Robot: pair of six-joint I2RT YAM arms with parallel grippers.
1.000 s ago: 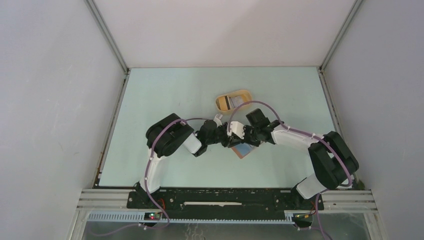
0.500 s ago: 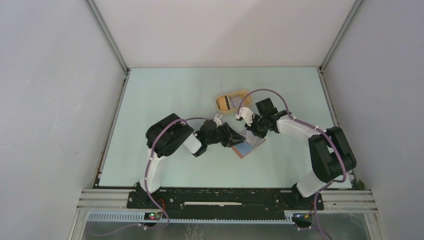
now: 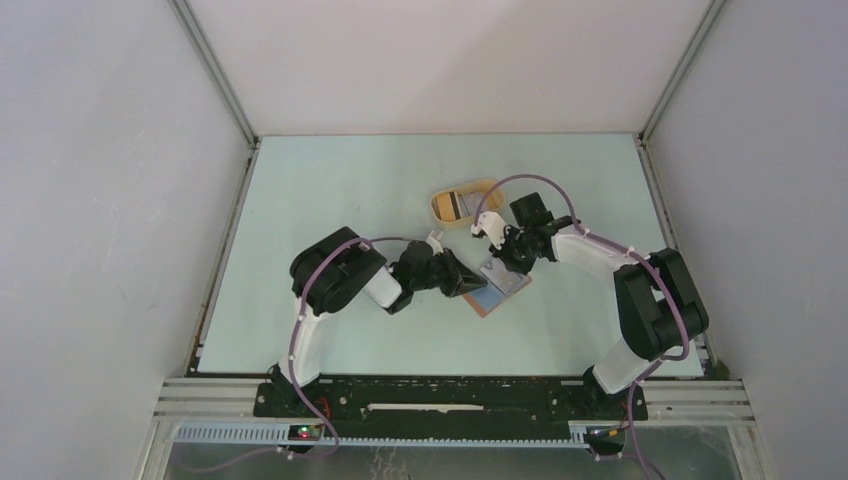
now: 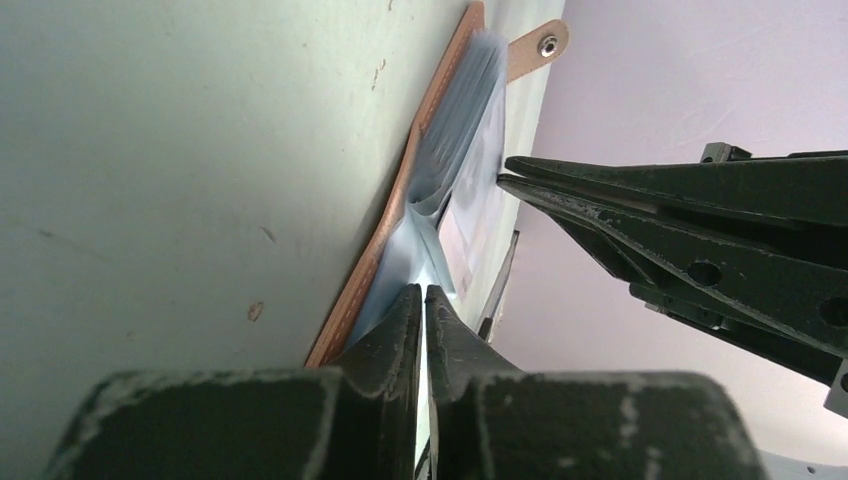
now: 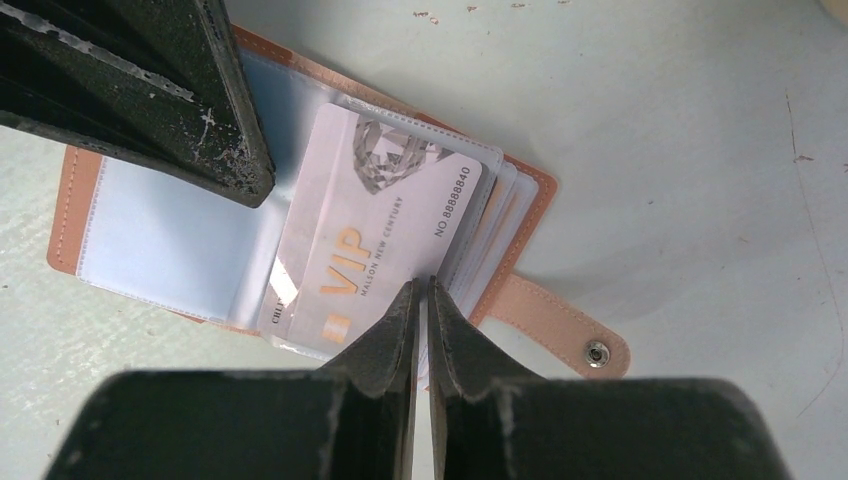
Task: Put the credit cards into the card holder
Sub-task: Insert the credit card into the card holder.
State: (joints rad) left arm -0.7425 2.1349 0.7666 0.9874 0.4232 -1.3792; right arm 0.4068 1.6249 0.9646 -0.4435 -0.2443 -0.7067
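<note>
1. The card holder [image 5: 540, 205] lies open on the pale green table [image 5: 680, 150], its snap tab [image 5: 560, 325] flat beside it.
2. My left gripper [image 4: 423, 300] is clenched, tips down on the clear-sleeved page away from the tab. I cannot tell whether it pinches a sleeve.
3. My right gripper [image 5: 420, 295] is clenched too, tips at the edge of the white VIP card [image 5: 385, 225], which sits in a clear sleeve.
4. A dark striped card [image 3: 452, 206] lies in the yellow oval tray [image 3: 480, 187], near the holder.
</note>
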